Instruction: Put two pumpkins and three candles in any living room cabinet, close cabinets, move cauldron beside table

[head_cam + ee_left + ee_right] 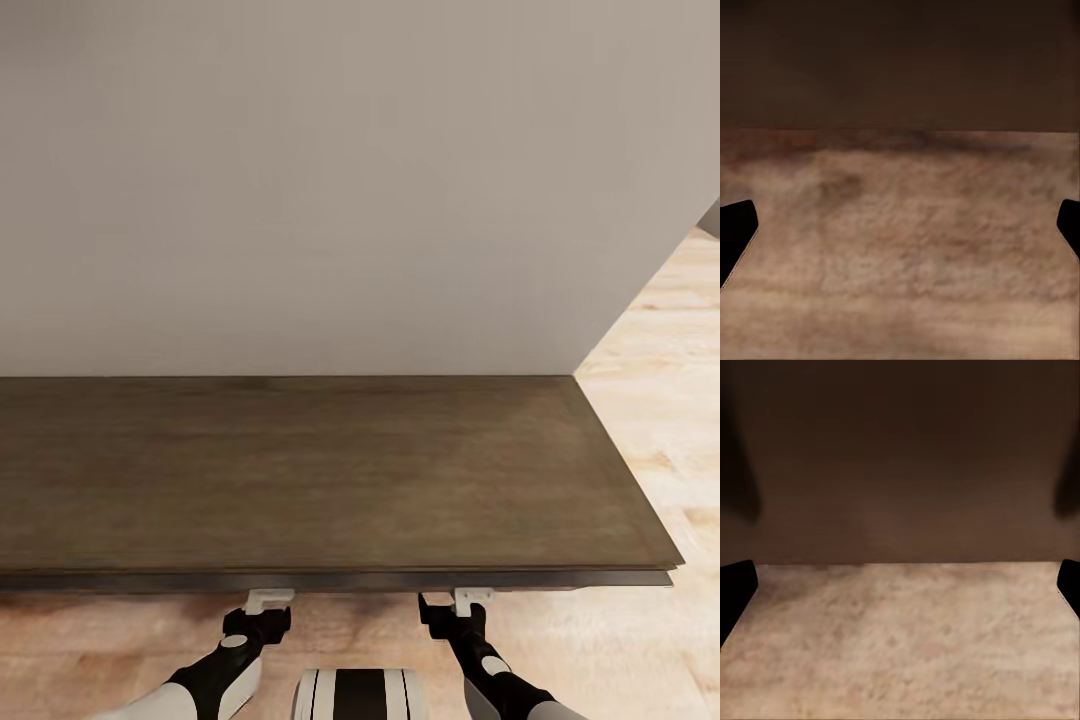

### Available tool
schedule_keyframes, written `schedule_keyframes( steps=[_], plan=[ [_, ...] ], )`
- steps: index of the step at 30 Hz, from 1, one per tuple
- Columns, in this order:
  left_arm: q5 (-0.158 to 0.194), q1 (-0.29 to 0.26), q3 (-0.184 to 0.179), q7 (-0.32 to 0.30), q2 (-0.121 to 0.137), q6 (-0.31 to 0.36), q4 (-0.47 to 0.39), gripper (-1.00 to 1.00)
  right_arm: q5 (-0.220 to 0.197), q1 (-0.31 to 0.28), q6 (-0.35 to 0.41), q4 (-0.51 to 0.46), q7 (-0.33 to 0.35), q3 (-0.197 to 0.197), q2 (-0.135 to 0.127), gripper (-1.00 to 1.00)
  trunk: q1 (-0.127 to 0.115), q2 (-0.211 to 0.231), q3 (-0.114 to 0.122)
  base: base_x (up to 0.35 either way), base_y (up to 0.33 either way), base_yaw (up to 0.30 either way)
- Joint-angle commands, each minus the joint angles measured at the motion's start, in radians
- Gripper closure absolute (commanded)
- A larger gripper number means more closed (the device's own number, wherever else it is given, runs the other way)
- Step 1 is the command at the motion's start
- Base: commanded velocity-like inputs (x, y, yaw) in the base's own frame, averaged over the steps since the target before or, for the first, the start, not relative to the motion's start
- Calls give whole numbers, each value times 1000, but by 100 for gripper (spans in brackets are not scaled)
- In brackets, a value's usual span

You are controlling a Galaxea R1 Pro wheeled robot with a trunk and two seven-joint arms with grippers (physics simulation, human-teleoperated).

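The long dark-brown cabinet (320,470) stands against a pale wall, and I look down on its bare top. No drawer juts past its front edge. Both arms reach low in front of it. My left gripper (268,600) and right gripper (460,600) are tucked just under that edge. In the left wrist view the black fingertips (735,232) stand wide apart over wood floor, facing the dark cabinet front (900,60). The right wrist view has the same spread fingertips (735,589) before the cabinet front (900,457). Nothing is held. Pumpkins, candles, cauldron and table are out of view.
The cabinet's right end (665,560) stops at a wall corner, and light wood floor (660,400) runs past it to the right. My base (360,695) sits close to the cabinet front.
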Motion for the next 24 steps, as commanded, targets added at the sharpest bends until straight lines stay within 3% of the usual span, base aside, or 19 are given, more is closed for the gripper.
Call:
schedule_keyframes(
  steps=[1,11,24],
  plan=[
    [-2,0,3,0,0,0,0,-100,0,0,0,0,0,0,0,-100,0,0,0,132,0,0],
    [-2,0,3,0,0,-1,0,-100,1,0,0,0,-1,1,1,-100,0,0,0,90,0,0],
    [-2,0,3,0,0,0,1,-100,1,0,0,0,0,0,2,-100,0,0,0,-319,0,0]
  ],
)
